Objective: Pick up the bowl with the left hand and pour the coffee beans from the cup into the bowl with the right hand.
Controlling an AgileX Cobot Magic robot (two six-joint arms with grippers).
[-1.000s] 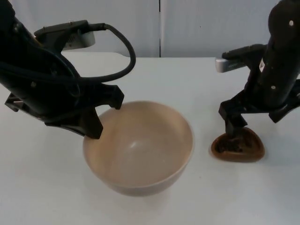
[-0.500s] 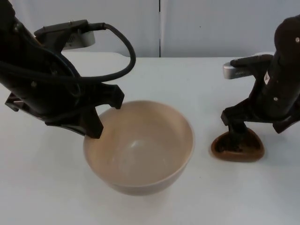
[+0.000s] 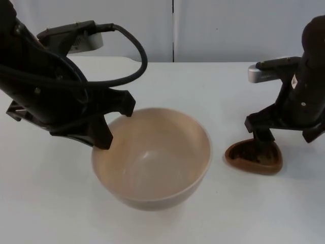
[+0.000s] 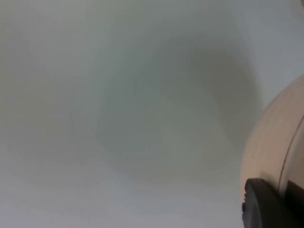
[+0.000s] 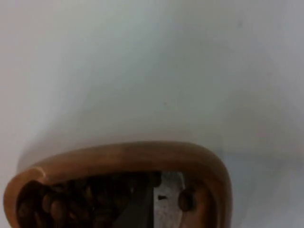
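A beige bowl is held up over mid-table, its outer wall close in the left wrist view. My left gripper is shut on the bowl's left rim, with one black fingertip against the outside wall. To the right is a brown wooden cup holding coffee beans. My right gripper is open over the cup's far rim, one finger reaching down inside among the beans. The cup's rim looks slightly tipped.
The white table top runs back to the grey partition wall. A bare strip of table separates bowl and cup. There is open table in front of the bowl and at the far left.
The right arm has drawn right and down a little, and the cup has shifted slightly left and tipped. The bowl has stayed put in the left gripper.
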